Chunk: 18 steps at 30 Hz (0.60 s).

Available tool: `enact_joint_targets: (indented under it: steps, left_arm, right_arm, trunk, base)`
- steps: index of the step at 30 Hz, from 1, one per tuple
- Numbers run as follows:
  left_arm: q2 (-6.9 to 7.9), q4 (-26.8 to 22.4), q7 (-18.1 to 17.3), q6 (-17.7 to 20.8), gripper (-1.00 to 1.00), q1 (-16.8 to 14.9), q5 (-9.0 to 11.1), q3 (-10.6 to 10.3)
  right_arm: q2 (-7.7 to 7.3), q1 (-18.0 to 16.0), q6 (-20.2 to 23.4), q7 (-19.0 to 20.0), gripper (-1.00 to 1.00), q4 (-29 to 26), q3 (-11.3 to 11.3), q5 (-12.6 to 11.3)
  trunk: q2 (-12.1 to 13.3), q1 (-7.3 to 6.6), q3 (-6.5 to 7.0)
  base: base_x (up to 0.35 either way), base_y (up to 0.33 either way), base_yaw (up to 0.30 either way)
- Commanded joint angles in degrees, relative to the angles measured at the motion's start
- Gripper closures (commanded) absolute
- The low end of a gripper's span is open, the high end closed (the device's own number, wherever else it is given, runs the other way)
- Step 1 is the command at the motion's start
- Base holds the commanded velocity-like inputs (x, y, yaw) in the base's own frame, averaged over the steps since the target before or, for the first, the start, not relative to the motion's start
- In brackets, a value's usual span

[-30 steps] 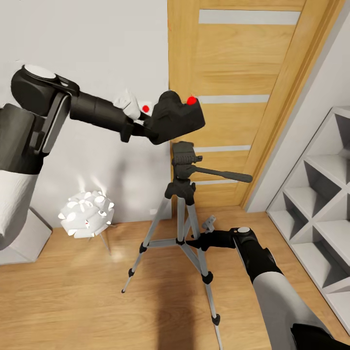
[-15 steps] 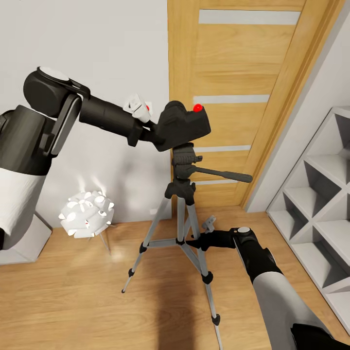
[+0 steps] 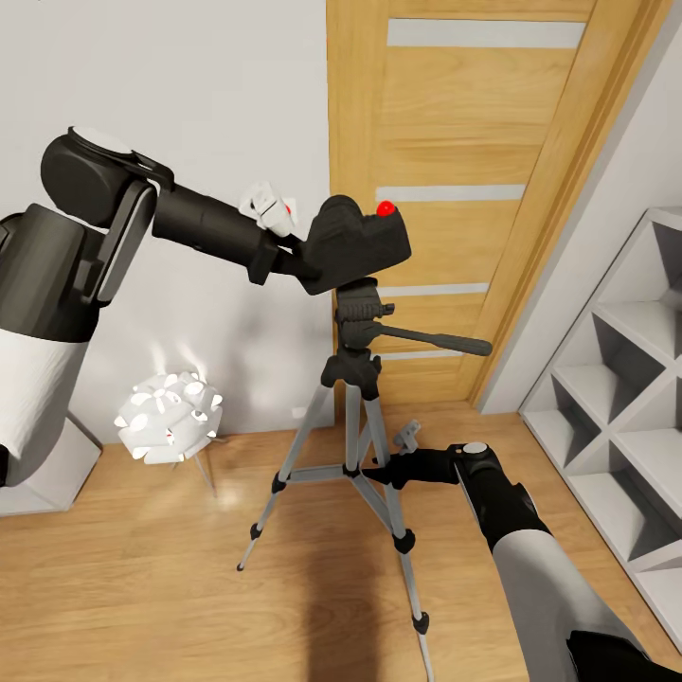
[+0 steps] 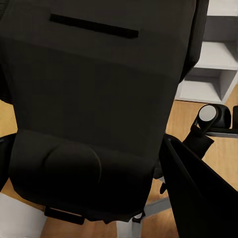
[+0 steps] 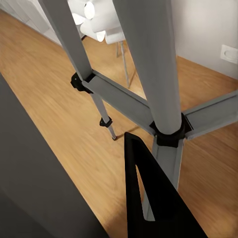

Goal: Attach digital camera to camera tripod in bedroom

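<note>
My left gripper (image 3: 317,251) is shut on the digital camera (image 3: 365,242), a small black box with a red dot on top. I hold it just over the black head (image 3: 362,308) of the camera tripod (image 3: 352,417); whether they touch I cannot tell. The pan handle (image 3: 436,338) sticks out to the right. In the left wrist view the camera's black body (image 4: 94,99) looms close, with one finger (image 4: 198,193) beside it. My right gripper (image 3: 381,471) stands open low down by the tripod's centre brace (image 5: 119,96), its fingers (image 5: 148,198) apart and near a silver leg.
The wooden door (image 3: 474,189) stands right behind the tripod. A low white flower-shaped lamp (image 3: 169,415) sits on the plank floor to the left, with a white box (image 3: 47,469) beyond it. White cube shelves (image 3: 616,398) line the right wall.
My left arm carried the camera right and down, from above and left of the tripod head to just over it. In the last half second it barely moved. The right arm stayed still.
</note>
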Motion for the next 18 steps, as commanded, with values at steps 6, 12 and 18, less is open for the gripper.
enact_joint_targets:
  steps: [6,12,18]
  left_arm:
    - [0.12,-0.3,0.0,0.6,1.00,-0.1,0.5,-0.1]
    - [0.21,-1.0,-0.1,0.6,1.00,-0.1,0.5,0.1]
    - [0.14,-1.2,-0.1,0.5,1.00,-0.1,0.5,-0.1]
  right_arm:
    - [0.11,0.0,0.9,0.6,1.00,2.2,-0.4,0.9]
    - [0.11,-0.1,0.9,0.6,1.00,2.2,-0.4,0.9]
    - [0.11,-0.1,0.9,0.6,1.00,2.2,-0.4,0.9]
  trunk:
    - [-0.1,0.05,-0.11]
    - [-0.1,0.05,-0.11]
    - [-0.1,0.05,-0.11]
  base:
    - [0.000,0.000,0.000]
    - [0.000,0.000,0.000]
    - [0.000,0.000,0.000]
